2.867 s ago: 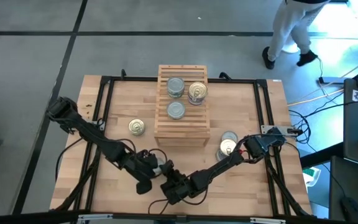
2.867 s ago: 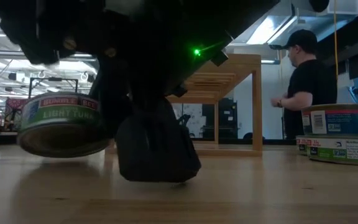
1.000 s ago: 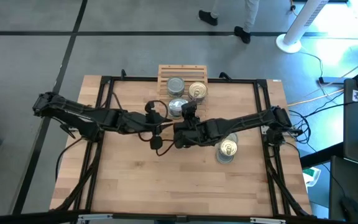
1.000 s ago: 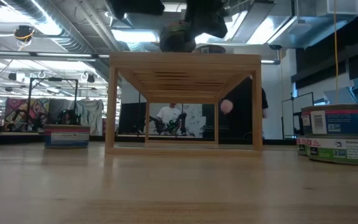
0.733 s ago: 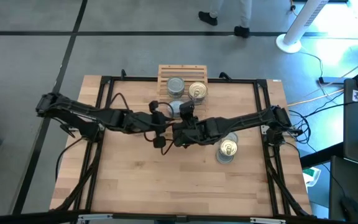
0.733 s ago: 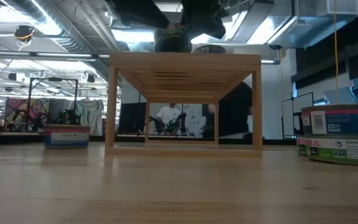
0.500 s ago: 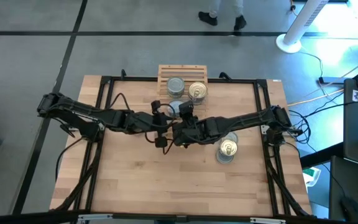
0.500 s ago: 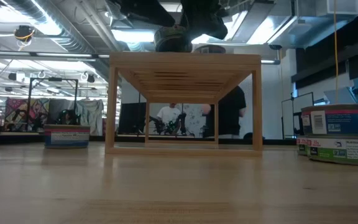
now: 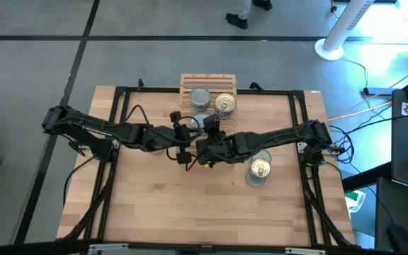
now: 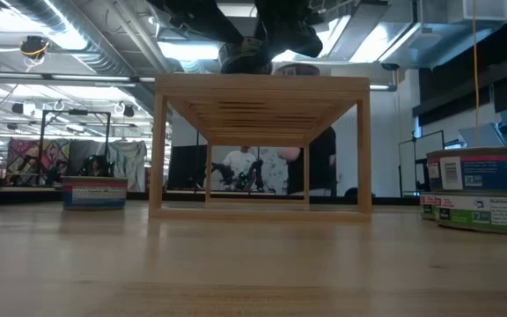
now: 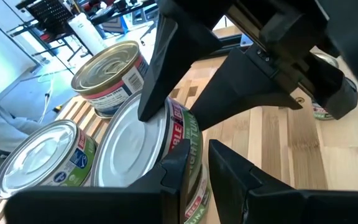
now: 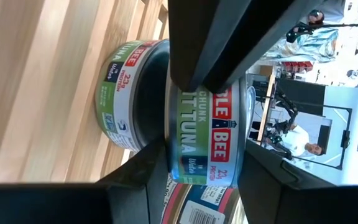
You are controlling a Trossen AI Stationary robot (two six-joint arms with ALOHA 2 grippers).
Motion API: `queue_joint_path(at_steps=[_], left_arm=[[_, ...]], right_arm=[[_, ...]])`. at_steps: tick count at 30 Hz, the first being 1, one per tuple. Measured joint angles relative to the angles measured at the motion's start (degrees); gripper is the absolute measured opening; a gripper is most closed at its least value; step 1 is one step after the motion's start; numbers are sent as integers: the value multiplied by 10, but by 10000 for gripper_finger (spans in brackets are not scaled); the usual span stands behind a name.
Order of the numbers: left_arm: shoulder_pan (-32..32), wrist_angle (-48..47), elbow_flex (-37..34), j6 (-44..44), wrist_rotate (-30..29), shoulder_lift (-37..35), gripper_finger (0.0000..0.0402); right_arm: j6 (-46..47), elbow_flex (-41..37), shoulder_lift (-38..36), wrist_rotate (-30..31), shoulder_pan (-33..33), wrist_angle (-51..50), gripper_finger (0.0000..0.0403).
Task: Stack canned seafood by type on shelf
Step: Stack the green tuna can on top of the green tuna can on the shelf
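Nearest in the low view, on the wooden tabletop (image 10: 236,273), three tins, one resting on the other (image 10: 478,189) two, stand at the right edge, and a single tin (image 10: 95,192) stands farther back at the left. From above, the same stack (image 9: 259,168) shows a gold top and lies just beside the right arm. Behind these, both arms meet over the near part of the shelf (image 9: 187,79), a rack of light wooden slats that stands on four legs. The right gripper (image 12: 205,158) is closed on a green-labelled tuna tin (image 12: 207,134), with one finger on its top and one on its underside. This held tin (image 11: 138,155) has a plain silver top and is directly over another green-labelled tin (image 12: 120,93) on the slats; whether the two touch I cannot tell. The left gripper (image 11: 197,180) is just beside the same held tin, and whether its claw grips anything I cannot tell. Farther back on the shelf stand two more tins close together, one with a silver top (image 9: 200,97) and one with a gold pull-tab top (image 9: 224,104). Beyond the table, a person in dark clothes (image 10: 317,163) shows between the legs of the shelf.
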Motion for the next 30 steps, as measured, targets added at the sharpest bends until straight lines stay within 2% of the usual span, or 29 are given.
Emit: queue_joint_path(at_steps=[9, 14, 21, 30], left_arm=[[0, -3, 0, 0, -2, 0, 56], [1, -6, 0, 0, -4, 0, 56], [6, -5, 0, 0, -4, 0, 56], [13, -4, 0, -4, -4, 0, 56]], right_arm=[[-6, 0, 0, -9, -5, 1, 161], [-6, 0, 0, -44, -18, 2, 204], [-11, 0, 0, -48, -18, 2, 257], [-26, 0, 0, -47, -17, -1, 260]])
